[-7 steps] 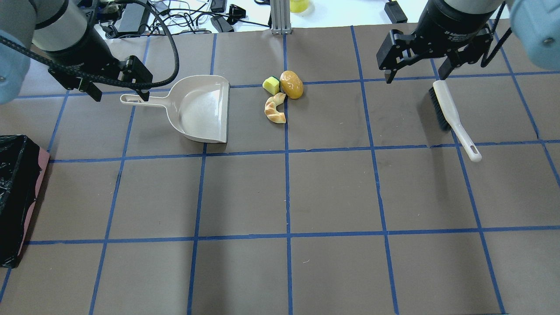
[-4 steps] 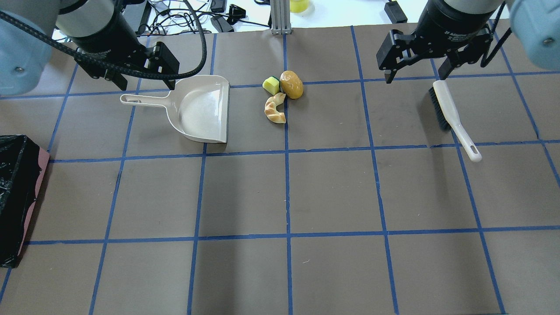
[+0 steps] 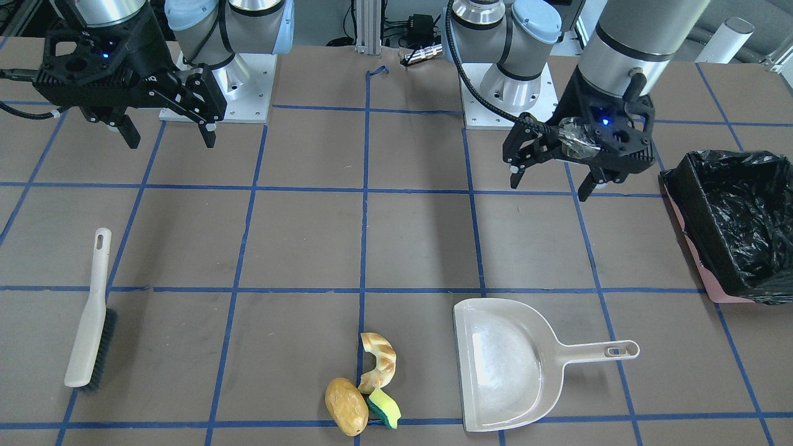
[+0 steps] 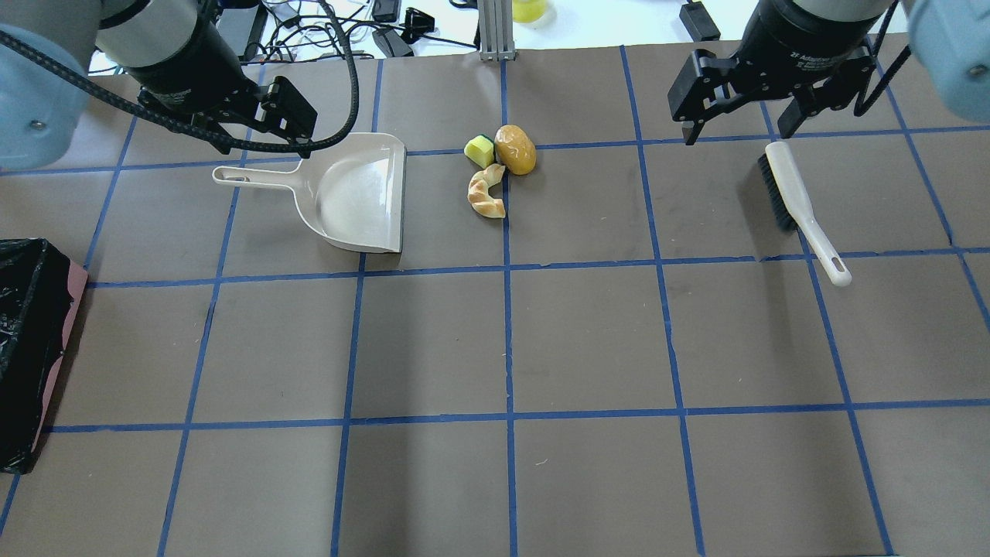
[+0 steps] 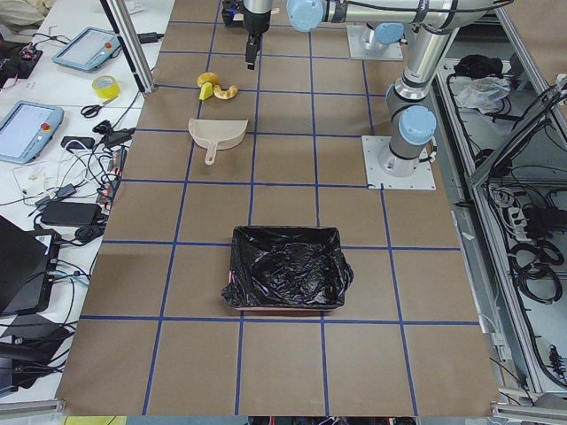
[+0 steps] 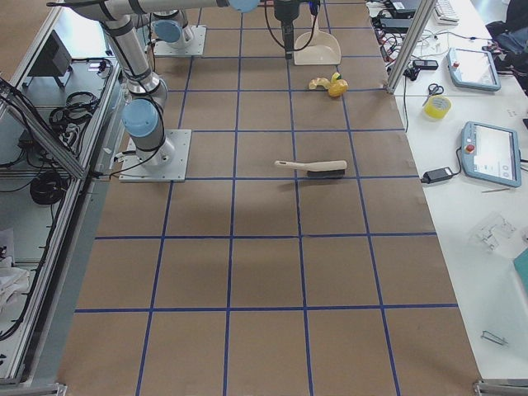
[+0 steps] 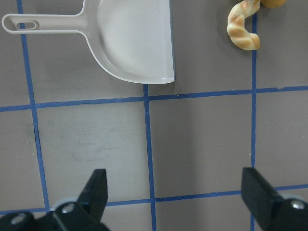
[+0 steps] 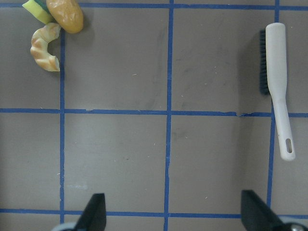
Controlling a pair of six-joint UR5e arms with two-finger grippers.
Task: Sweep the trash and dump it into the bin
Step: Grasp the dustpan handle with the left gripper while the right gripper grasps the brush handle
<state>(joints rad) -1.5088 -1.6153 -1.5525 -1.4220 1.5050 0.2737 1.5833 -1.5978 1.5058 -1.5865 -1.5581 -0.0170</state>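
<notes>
The trash lies together at the far middle of the table: a tan potato (image 4: 516, 149), a striped croissant (image 4: 486, 192) and a yellow-and-green sponge wedge (image 4: 479, 150). The beige dustpan (image 4: 356, 193) lies to their left, mouth toward them. The beige brush (image 4: 800, 205) lies at the right. The black-lined bin (image 4: 27, 348) stands at the left table edge. My left gripper (image 4: 255, 143) is open and empty, hovering above bare table, nearer me than the dustpan. My right gripper (image 4: 735, 135) is open and empty, hovering above bare table, left of the brush.
Cables and power units lie beyond the table's far edge, beside an aluminium post (image 4: 495, 31). Both arm bases (image 3: 217, 80) stand on the robot's side of the table. Blue tape lines grid the brown surface.
My left gripper has moved right and away, staying over bare table on my side of the dustpan. The right gripper has barely moved. Nothing on the table shifted.
</notes>
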